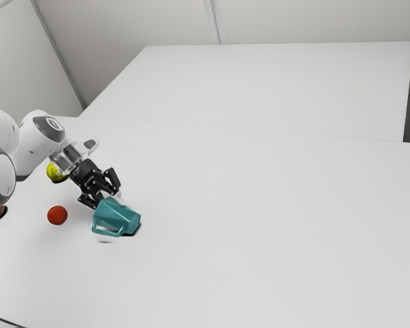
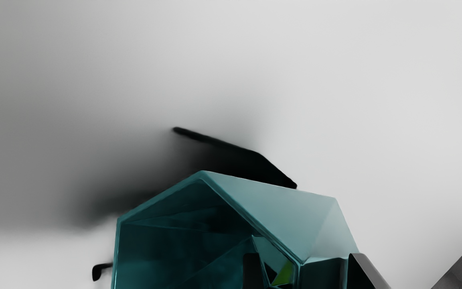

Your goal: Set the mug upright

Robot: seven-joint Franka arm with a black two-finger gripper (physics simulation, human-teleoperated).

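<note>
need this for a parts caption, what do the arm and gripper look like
The arm has rounded, glossy white segments with dark grey joint covers, one carrying a pale ring marking, and greyer, metallic-looking parts near the wrist. The gripper is black and angular, with jointed links.

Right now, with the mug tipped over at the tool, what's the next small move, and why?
I'd probably make a slow, slight turn that raises the open end of the mug, provided the hold proves firm. The tool is at the rim, and in the exterior view the base points toward the view's right, so the mug needs tilting before it can stand.
</note>
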